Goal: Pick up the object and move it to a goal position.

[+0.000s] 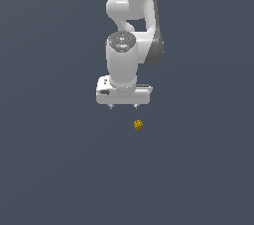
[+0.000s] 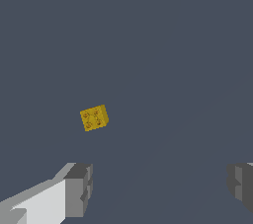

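The white arm (image 1: 130, 26) reaches down with its gripper (image 1: 123, 106) pointing straight at the flat grey surface (image 1: 54, 169). The two short fingertips (image 1: 111, 106) stand well apart, with nothing between them, so the gripper is spread wide and holds nothing.

The cube (image 1: 138, 124) lies on the surface, clear of the gripper. In the exterior view it sits at about five o'clock from the gripper, just past the fingertip on the exterior view's right, near but not touching. It is tiny against the gripper's body, yellow-orange with darker reddish spots.

In the wrist view the cube (image 2: 94, 117) shows as a slightly turned block, its edges out of square with the line between the fingers. The two grey finger pads (image 2: 79, 188) frame the scene at either side, and the cube lies beyond them, not between them, nearer to one pad than to the other.
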### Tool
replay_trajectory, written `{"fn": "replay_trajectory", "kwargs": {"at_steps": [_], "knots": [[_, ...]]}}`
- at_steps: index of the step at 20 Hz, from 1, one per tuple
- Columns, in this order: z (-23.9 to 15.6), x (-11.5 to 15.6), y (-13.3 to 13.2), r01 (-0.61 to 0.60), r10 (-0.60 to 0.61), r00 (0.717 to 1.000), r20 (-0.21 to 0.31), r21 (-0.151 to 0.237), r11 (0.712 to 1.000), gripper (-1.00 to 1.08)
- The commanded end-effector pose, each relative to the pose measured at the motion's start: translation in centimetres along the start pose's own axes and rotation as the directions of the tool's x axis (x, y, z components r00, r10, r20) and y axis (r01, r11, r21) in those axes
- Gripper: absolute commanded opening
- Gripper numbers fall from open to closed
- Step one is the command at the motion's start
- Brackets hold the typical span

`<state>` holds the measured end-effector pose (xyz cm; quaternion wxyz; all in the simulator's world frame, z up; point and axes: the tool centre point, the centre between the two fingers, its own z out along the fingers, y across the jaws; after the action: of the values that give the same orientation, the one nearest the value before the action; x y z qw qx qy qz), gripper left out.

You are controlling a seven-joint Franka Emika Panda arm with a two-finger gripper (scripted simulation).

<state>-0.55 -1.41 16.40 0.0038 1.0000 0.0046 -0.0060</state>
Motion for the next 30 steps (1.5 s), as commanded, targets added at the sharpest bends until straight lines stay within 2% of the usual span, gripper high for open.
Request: {"fn": "replay_trajectory", "kwargs": {"at_steps": [1,9,16,22,30], "knots": [[0.0,0.0,0.0,0.0,0.0,1.0,0.0,0.0,1.0,1.0],[0.1,0.3,1.8,0.022,-0.023,1.0,-0.01,-0.031,0.999,1.0],[0.4,0.4,1.5,0.032,-0.032,0.999,-0.01,-0.031,0.999,1.0],[2.5,1.1,-0.5,0.095,-0.095,0.995,-0.009,-0.026,0.995,1.0],[7.3,1.9,-5.4,0.232,-0.232,0.973,-0.011,-0.006,0.973,1.0]]}}
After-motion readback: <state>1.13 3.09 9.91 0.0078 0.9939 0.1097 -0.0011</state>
